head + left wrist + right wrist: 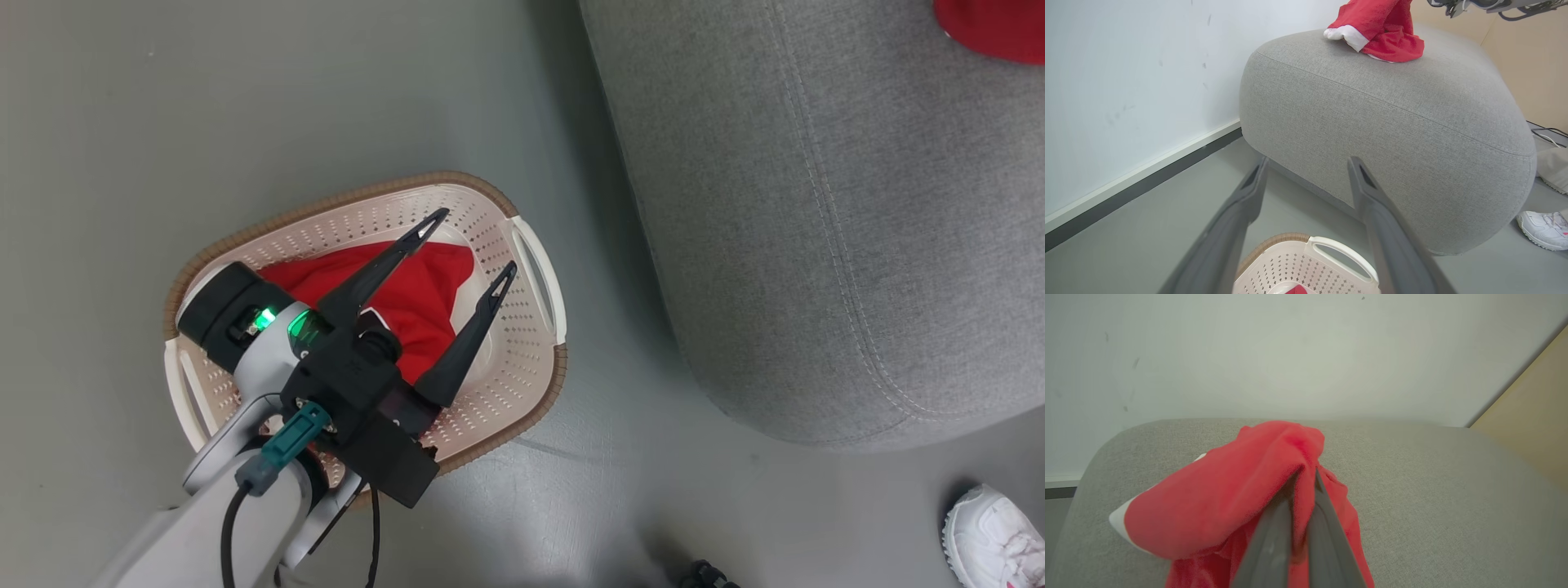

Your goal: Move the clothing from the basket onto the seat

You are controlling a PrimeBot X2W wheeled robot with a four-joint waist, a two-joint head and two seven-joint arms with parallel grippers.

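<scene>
Two red garments, both soft and crumpled. The first garment [416, 302] lies bunched in the bottom of the basket [522, 367], plain red with a thin white line showing near the wrist of the arm above it. The second garment [1229, 498] sits in a heap on top of the seat [1433, 490], near its far corner by the wall [1126, 81], with a white cuff sticking out at one side. There is one basket, cream plastic with rows of small holes, a brown woven-looking rim and a slot handle at each end, standing on the grey floor [122, 122] just beside the seat. There is one seat, a big grey upholstered block with rounded corners and a stitched seam running round it. Two tools are at work: the left tool [479, 239] hangs over the basket with its two long dark fingers spread wide and nothing between them, above the first garment; the right tool [1306, 473] is pinched closed on a fold of the second garment. A person's white shoe [992, 531] stands on the floor close to the seat's near corner.
</scene>
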